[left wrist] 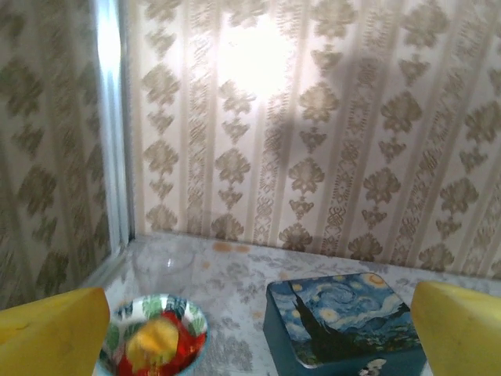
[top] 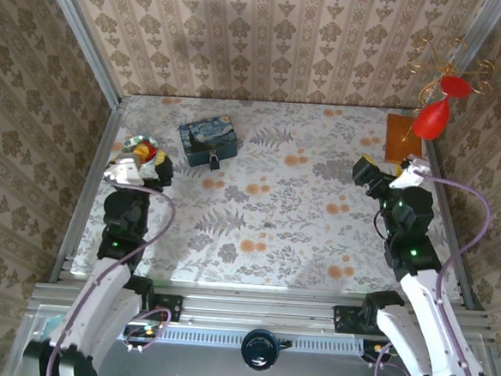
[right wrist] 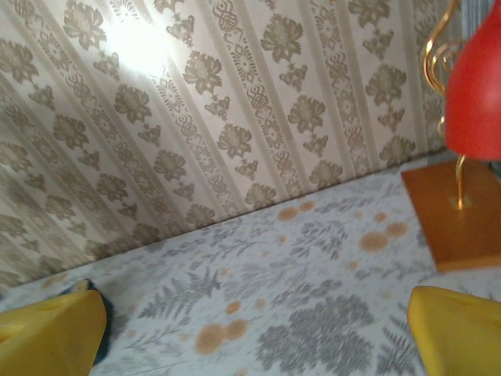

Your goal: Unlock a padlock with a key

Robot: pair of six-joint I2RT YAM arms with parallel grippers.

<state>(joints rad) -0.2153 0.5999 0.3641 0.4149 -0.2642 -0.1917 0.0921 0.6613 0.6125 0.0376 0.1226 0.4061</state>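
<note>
Your padlock hangs from the clasp at the near edge of the blue tin, towards the far left. Left of the tin sits a small bowl with red and yellow bits. Your left pincer hovers near both, yellow fingers spread wide, holding nothing. Your right pincer, well apart on the right side, is equally wide and empty, facing a red ornament on an orange base.

Overhead camera looks steeply down from the near side; both wrist cameras sit low, facing the back wall.
The left wrist, close in, shares the blue tin at its lower right with the top view; the right wrist shares the wooden stand base.
</note>
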